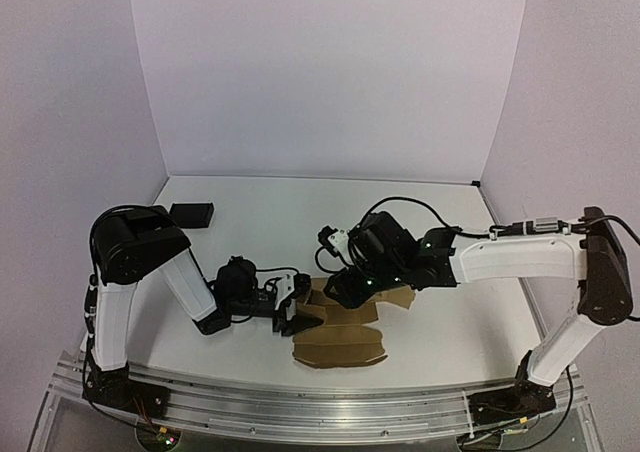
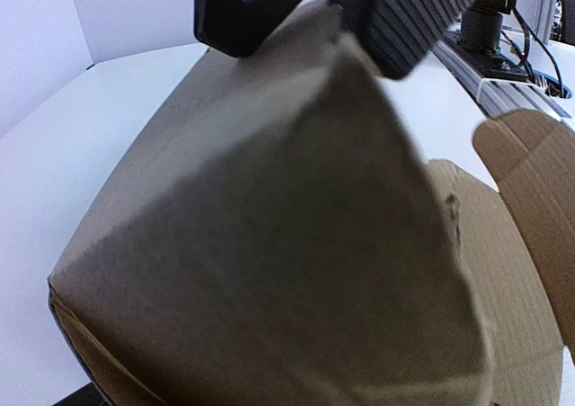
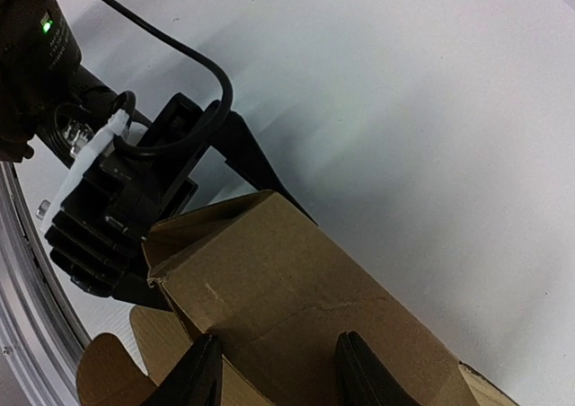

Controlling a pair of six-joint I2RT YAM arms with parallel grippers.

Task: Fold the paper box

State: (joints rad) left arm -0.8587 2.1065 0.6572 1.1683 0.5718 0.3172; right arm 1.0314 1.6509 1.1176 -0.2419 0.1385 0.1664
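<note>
Top external view: the white counter (image 1: 260,232) carries everything, with the left arm (image 1: 170,272) and the right arm (image 1: 520,257) both bent in toward its near middle. Between them sits the paper box (image 1: 340,337), close to the near edge.

Folding looks roughly half done. From the right wrist, several panels already stand up as a boxy body with creased corners. From above and from the left wrist, rounded flaps (image 2: 530,172) still lie flat on the near and right sides. By my reading, those flaps must still be raised and tucked, and the top closed.

The left end effector (image 1: 290,317) reaches in from the left and is clamped across the raised body, its ribbed pad (image 2: 404,20) pressing on the upper edge. The right end effector (image 1: 345,292) hangs over the far side, its fingers (image 3: 193,375) spread with cardboard between them; I cannot tell whether they are gripping it.

A small black block (image 1: 192,213) lies at the far left, well apart from the work. The main crowding is the two end effectors themselves, close together over one small box.
</note>
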